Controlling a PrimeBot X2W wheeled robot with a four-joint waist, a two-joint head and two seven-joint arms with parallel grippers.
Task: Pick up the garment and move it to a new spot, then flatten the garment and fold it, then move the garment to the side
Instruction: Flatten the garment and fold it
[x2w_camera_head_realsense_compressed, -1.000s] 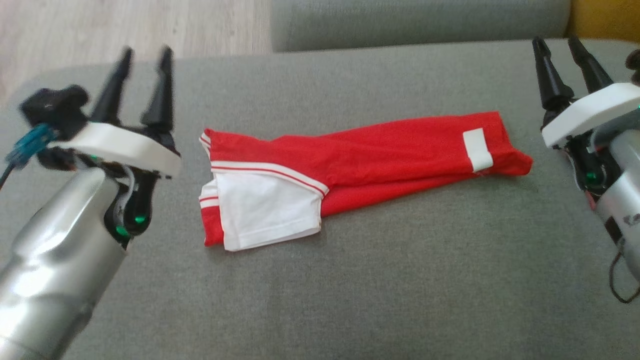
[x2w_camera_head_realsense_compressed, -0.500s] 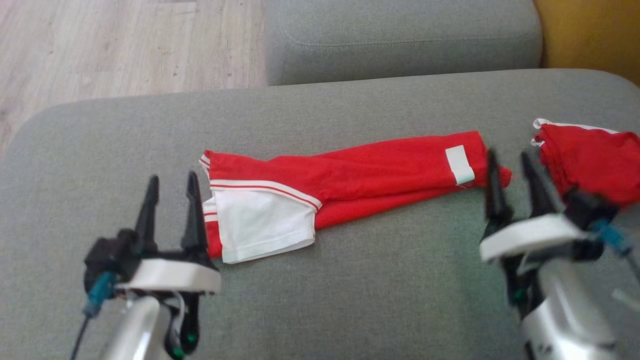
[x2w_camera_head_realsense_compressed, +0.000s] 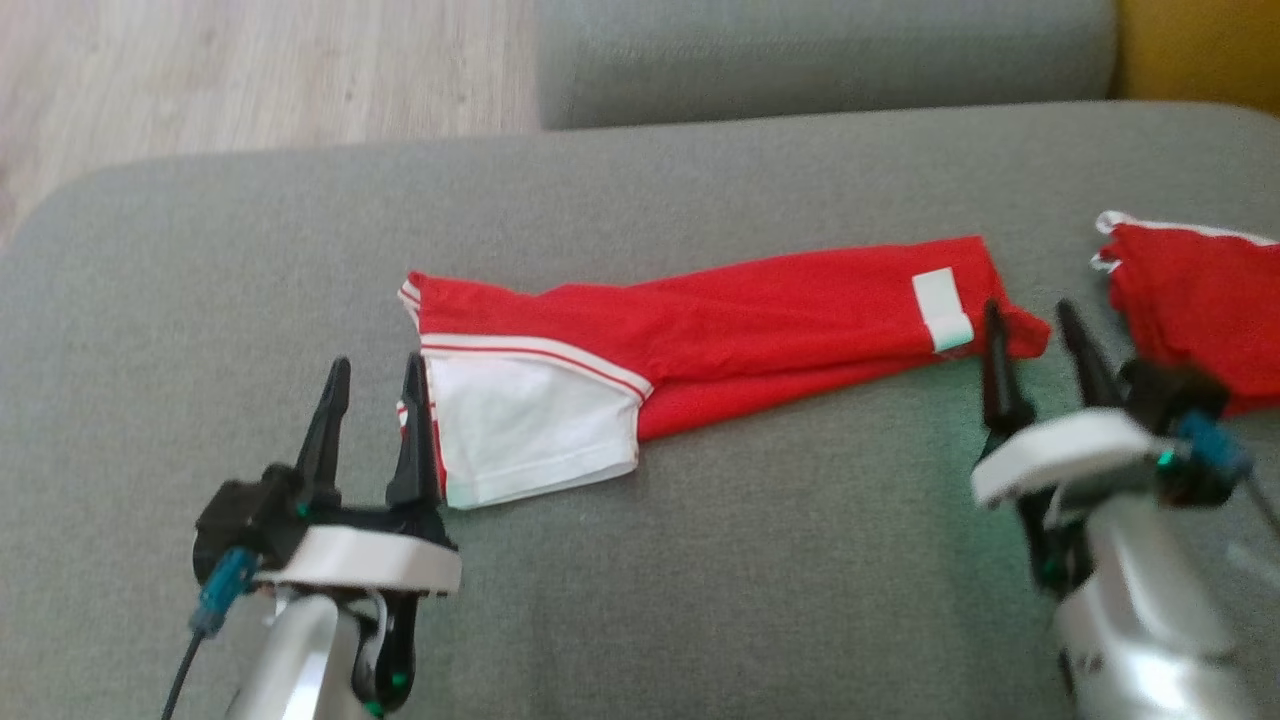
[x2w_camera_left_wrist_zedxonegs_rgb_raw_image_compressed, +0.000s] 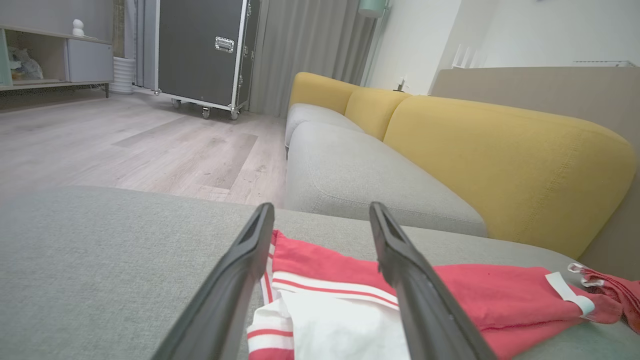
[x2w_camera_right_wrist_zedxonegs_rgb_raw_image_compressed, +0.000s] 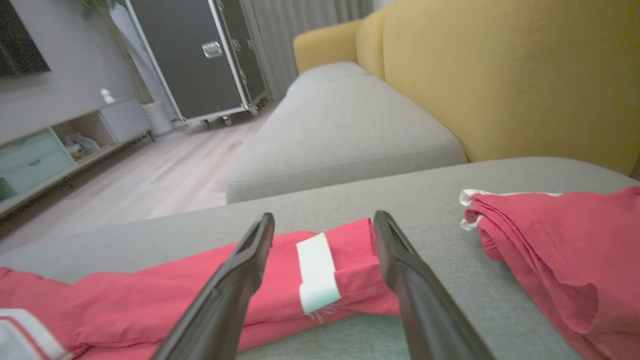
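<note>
The garment (x2w_camera_head_realsense_compressed: 760, 320) is red with a white panel and white stripes. It lies folded into a long strip across the grey cushion (x2w_camera_head_realsense_compressed: 700, 560). My left gripper (x2w_camera_head_realsense_compressed: 375, 368) is open at the strip's left end, its right finger overlapping the white panel's edge; in the left wrist view the garment (x2w_camera_left_wrist_zedxonegs_rgb_raw_image_compressed: 325, 267) lies between and beyond the open fingers (x2w_camera_left_wrist_zedxonegs_rgb_raw_image_compressed: 235, 280). My right gripper (x2w_camera_head_realsense_compressed: 1028, 310) is open just in front of the strip's right end, near its white patch (x2w_camera_head_realsense_compressed: 942, 308). The right wrist view has that patch (x2w_camera_right_wrist_zedxonegs_rgb_raw_image_compressed: 315, 272) between the spread fingers (x2w_camera_right_wrist_zedxonegs_rgb_raw_image_compressed: 415, 295).
A second red garment (x2w_camera_head_realsense_compressed: 1200, 310) lies folded at the cushion's right edge, close to my right gripper, and is also in the right wrist view (x2w_camera_right_wrist_zedxonegs_rgb_raw_image_compressed: 560, 240). Another grey cushion (x2w_camera_head_realsense_compressed: 820, 45) sits behind, with a yellow backrest (x2w_camera_left_wrist_zedxonegs_rgb_raw_image_compressed: 500, 160) to the right and wood floor (x2w_camera_head_realsense_compressed: 250, 70) at far left.
Both grippers dropped from flanking the garment high up to its near side, at its two ends. The camera shifted slightly, and my right gripper's move brought the second red garment into view. The garment itself stayed put.
</note>
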